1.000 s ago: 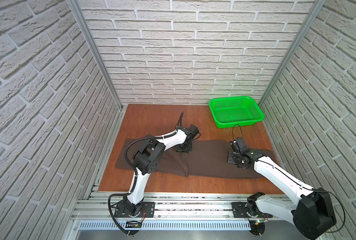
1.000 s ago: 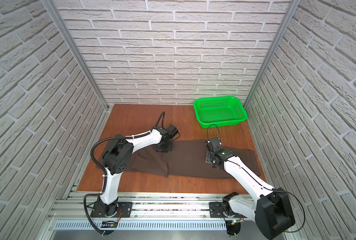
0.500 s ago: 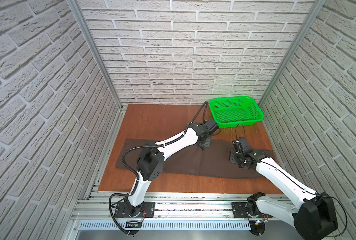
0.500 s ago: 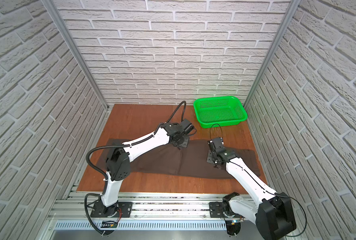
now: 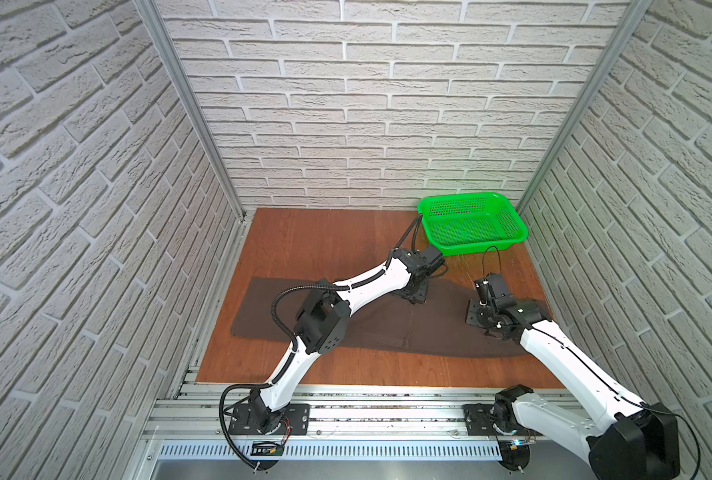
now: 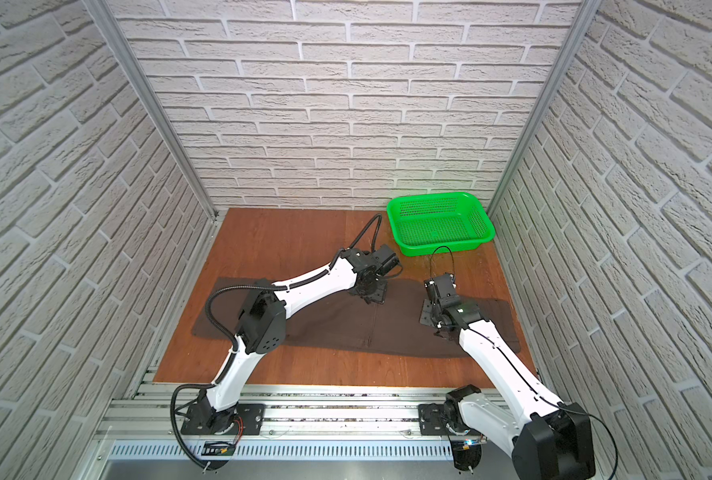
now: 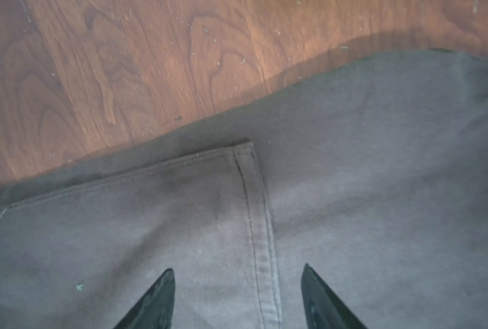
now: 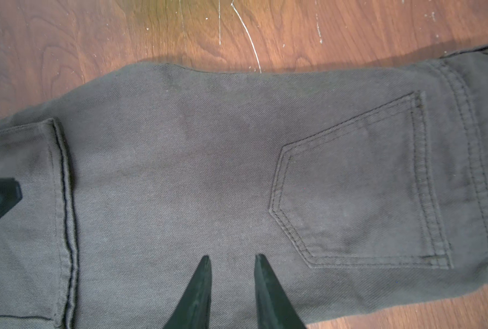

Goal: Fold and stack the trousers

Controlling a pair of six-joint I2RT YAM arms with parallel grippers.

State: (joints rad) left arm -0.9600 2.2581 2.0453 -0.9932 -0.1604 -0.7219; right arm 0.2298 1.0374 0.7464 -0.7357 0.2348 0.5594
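The dark brown trousers (image 5: 387, 328) (image 6: 346, 324) lie flat across the wooden table, with one leg doubled over so that its stitched hem (image 7: 248, 159) (image 8: 57, 171) rests near the middle. My left gripper (image 5: 413, 300) (image 6: 371, 300) (image 7: 237, 267) hovers open just over that hem, nothing between its fingers. To the right, my right gripper (image 5: 477, 316) (image 6: 429, 311) (image 8: 232, 255) points down at the seat of the trousers beside the back pocket (image 8: 351, 185). Its jaws stand a narrow gap apart, with flat fabric under them and none pinched.
A green mesh basket (image 5: 477, 248) (image 6: 441, 245) stands at the back right corner, close behind both grippers. Brick-pattern walls close in the table on three sides. Bare wood (image 5: 325, 245) shows behind the trousers and along the front edge.
My left arm has moved a little right near the table's middle, drawing the leg end over the trousers. Its jaws have opened and let the hem go. The right gripper has shifted a little to the right.
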